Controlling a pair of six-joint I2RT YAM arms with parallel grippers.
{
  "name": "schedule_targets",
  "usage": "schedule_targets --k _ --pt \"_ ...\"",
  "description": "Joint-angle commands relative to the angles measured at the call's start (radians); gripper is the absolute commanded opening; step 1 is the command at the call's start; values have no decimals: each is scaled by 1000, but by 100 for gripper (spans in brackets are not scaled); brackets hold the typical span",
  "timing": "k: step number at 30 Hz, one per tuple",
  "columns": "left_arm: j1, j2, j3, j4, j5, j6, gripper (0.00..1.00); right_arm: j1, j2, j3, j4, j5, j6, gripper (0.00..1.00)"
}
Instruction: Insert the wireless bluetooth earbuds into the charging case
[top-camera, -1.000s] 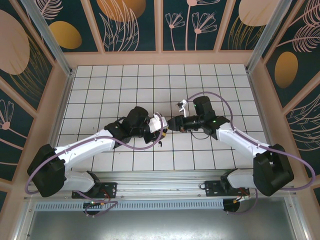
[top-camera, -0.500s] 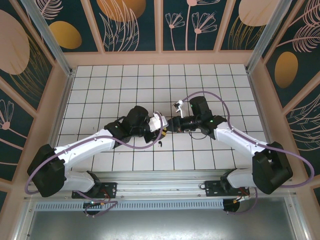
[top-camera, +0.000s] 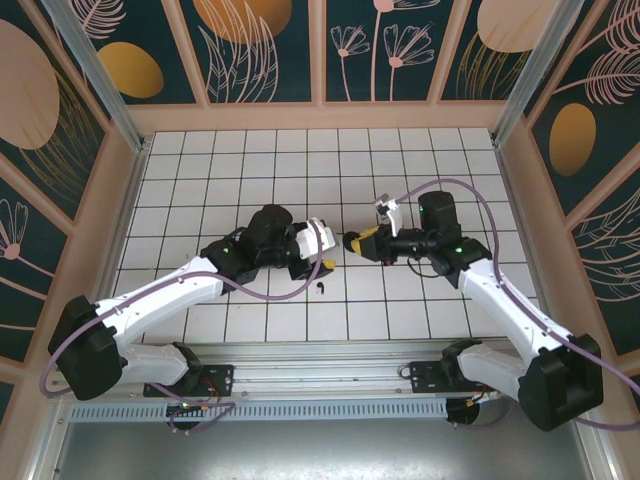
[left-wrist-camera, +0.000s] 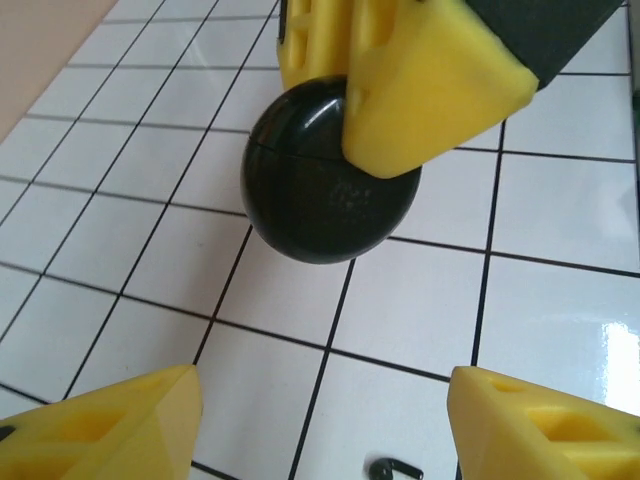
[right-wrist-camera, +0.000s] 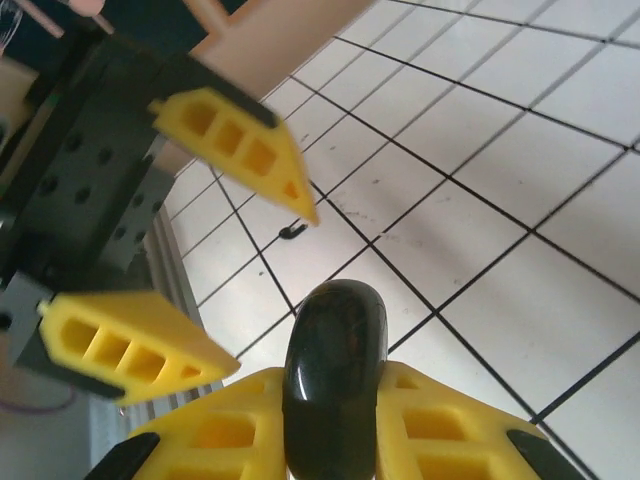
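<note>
Plainly, the weak point is the grip on the charging case (left-wrist-camera: 320, 190). It is a glossy black thick disc, and the right pincer (right-wrist-camera: 335, 400) pinches it edge-on with much of its bulk hanging clear of the yellow fingers. A knock from the other arm, or any slackening, could squirt it out and send it rolling over the worktop (top-camera: 250, 170). In the left wrist view only a thin seam shows, so the case looks shut and nothing can go in until it is opened. One tiny black earbud (top-camera: 321, 287) lies loose on a tile just below centre of the overhead frame. It is small enough to be flicked away by a careless descent.

The right pincer is clenched on the case, held off the tiles. The left pincer (left-wrist-camera: 325, 420) stands spread, with nothing between its fingers and touching nothing, just short of the case.
</note>
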Motion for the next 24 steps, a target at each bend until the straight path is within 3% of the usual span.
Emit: schedule_targets --k 1,3,11,22,24 --pt "3 -33 17 -43 116 109 63 -4 -43 11 -122 -98 -427 12" --pt "2 -51 -3 -26 166 175 59 -4 -45 26 -154 -105 -522 12" --pt "3 -42 23 -59 166 256 51 36 16 113 -276 -84 -756 12" --pt "2 -29 24 -56 215 302 51 114 82 168 -277 -57 -844 11" --pt "2 -25 23 -56 232 300 46 120 90 174 -277 -64 -847 11"
